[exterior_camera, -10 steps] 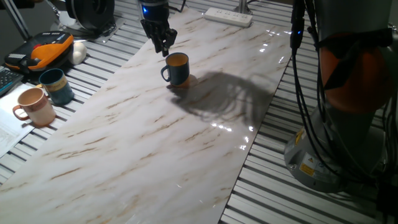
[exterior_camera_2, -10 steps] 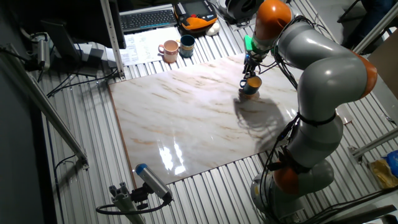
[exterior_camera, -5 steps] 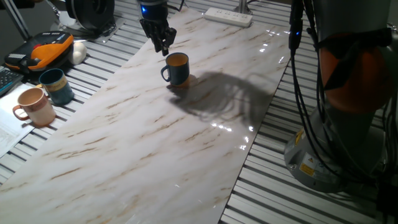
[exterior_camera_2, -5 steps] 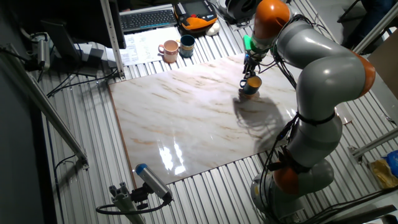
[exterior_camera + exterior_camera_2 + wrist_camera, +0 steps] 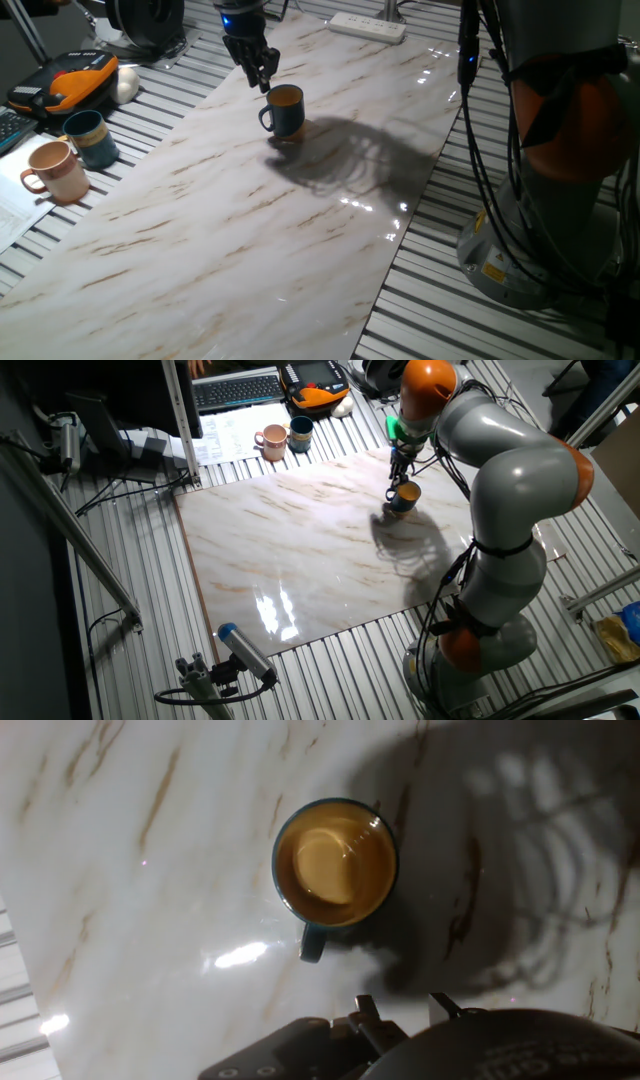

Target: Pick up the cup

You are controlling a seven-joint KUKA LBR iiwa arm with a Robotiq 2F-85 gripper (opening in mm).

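The cup (image 5: 284, 109) is a dark navy mug with an orange-tan inside. It stands upright on the marble tabletop (image 5: 250, 220) and also shows in the other fixed view (image 5: 402, 498). In the hand view the cup (image 5: 336, 863) lies straight below, with its handle (image 5: 312, 942) pointing toward the fingers. My gripper (image 5: 260, 80) hangs just above and beside the cup's far-left rim and holds nothing. It also shows in the other fixed view (image 5: 398, 468). Its two fingertips (image 5: 366, 1010) show at the bottom of the hand view with a small gap between them.
A teal mug (image 5: 90, 136) and a pinkish-tan mug (image 5: 58, 170) stand at the left off the marble top. An orange-black device (image 5: 70, 82) lies behind them and a power strip (image 5: 367, 26) lies at the back. The arm's base (image 5: 560, 160) stands at the right.
My gripper is still above the cup's rim. The cup has not moved.
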